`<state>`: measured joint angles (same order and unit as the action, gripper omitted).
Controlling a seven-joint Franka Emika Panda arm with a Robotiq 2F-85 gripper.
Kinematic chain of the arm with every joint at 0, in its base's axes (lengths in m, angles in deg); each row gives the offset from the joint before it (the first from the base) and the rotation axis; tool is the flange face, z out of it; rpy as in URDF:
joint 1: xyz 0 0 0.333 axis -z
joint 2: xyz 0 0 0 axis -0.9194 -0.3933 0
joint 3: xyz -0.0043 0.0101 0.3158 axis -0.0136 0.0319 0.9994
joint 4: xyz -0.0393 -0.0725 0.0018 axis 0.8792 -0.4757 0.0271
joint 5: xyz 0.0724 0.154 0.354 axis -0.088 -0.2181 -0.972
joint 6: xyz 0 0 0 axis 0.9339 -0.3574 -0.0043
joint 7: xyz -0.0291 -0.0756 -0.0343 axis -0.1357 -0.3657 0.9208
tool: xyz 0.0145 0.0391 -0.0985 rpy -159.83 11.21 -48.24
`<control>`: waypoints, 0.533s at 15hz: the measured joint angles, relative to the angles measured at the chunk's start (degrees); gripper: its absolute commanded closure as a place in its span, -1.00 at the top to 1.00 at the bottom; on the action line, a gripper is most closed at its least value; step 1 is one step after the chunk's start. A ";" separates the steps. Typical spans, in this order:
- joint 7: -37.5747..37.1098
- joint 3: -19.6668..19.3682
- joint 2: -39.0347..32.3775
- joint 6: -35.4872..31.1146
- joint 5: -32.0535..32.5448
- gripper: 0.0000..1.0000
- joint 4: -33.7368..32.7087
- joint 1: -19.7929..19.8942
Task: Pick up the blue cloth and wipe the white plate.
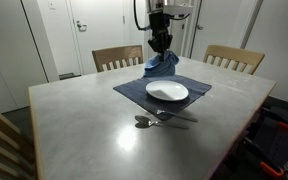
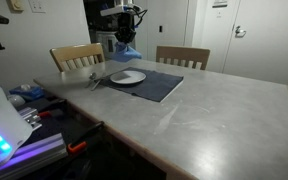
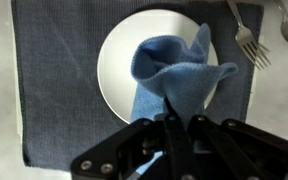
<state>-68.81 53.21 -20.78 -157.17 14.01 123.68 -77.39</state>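
— Where is our blue cloth (image 3: 179,75)?
— Centre of the wrist view, pinched between closed fingers (image 3: 196,126) above the white plate (image 3: 119,60). We judge it light and limp; we'd grip a bunched fold.

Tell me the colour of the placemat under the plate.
Dark blue-grey with a fine woven texture. The placemat shows best in the wrist view, spread beneath the white plate.

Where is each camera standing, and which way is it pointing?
Exterior view: at the grey table's side, looking across it, with the robot's base off to the right; shows the black claw gripping the crumpled blue cloth above the round white plate.
Exterior view: off the table's side, looking across at the claw and part of the arm.
Wrist view: on the arm, looking straight down; the claw fills the bottom edge.
Shared: all three show cloth and plate.
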 measured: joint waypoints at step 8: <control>2.94 -0.36 -3.95 10.51 2.24 -0.96 1.47 2.09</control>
<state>-65.87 52.85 -24.73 -146.66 16.25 125.15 -75.31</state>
